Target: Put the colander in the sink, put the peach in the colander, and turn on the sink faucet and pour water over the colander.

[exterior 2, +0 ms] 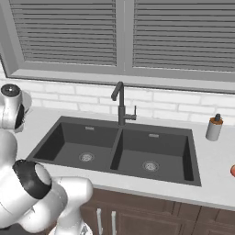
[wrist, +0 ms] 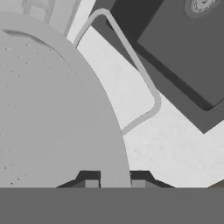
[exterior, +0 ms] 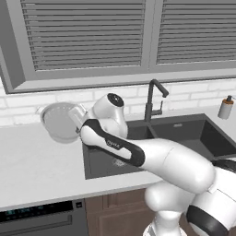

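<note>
The light grey perforated colander (exterior: 56, 122) is held tilted just above the counter by the wall, left of the sink (exterior: 182, 133). My gripper (exterior: 73, 118) reaches it from the right. In the hand view the colander (wrist: 48, 113) looms large at the left, its rim runs between my two finger tips, and my gripper (wrist: 114, 183) is shut on that rim. A thin loop handle (wrist: 139, 70) juts out toward the dark sink (wrist: 183, 52). The faucet (exterior: 150, 101) (exterior 2: 120, 106) rises behind the sink's divider. At the far right of the counter the peach (exterior 2: 232, 170) peeks in at the frame's edge.
A soap dispenser (exterior: 225, 108) (exterior 2: 214, 128) stands on the counter right of the sink (exterior 2: 92, 128). Window blinds and a white tiled wall close off the back. A dishwasher panel (exterior: 41, 216) sits under the counter at the left.
</note>
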Robot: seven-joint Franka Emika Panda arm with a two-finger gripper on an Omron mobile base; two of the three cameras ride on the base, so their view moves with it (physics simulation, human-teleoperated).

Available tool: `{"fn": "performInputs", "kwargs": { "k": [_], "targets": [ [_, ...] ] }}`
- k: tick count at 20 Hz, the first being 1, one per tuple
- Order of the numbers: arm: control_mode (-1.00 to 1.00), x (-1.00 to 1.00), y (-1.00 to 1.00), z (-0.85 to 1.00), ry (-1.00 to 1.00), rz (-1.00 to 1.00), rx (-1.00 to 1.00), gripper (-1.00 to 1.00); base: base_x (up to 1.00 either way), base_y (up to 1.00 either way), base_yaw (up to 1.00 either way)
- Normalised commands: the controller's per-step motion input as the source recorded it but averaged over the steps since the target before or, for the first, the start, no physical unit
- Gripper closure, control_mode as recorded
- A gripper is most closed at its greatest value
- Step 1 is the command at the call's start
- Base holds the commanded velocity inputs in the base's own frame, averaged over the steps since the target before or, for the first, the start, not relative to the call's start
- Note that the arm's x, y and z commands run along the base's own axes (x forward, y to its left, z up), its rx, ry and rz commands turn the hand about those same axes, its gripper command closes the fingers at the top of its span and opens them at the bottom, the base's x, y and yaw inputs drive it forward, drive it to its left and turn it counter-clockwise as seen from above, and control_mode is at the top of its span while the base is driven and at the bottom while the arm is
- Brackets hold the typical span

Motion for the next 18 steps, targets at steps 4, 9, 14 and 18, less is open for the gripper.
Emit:
{"fn": "performInputs", "kwargs": {
  "k": [4,9,14,18],
  "targets": [
    [-1.00,-0.29,-0.35,0.53,0.00,0.03,-0.07,1.00,0.00,0.00,0.00],
    [-1.00,-0.22,-0.39,0.33,0.07,0.00,-0.07,1.00,0.00,0.00,0.00],
    [-1.00,-0.45,-0.39,0.07,-0.01,-0.06,0.00,1.00,0.00,0.00,0.00],
    [-1.00,-0.53,-0.47,0.10,-0.08,-0.09,0.00,1.00,0.00,0.00,0.00]
  ]
}}
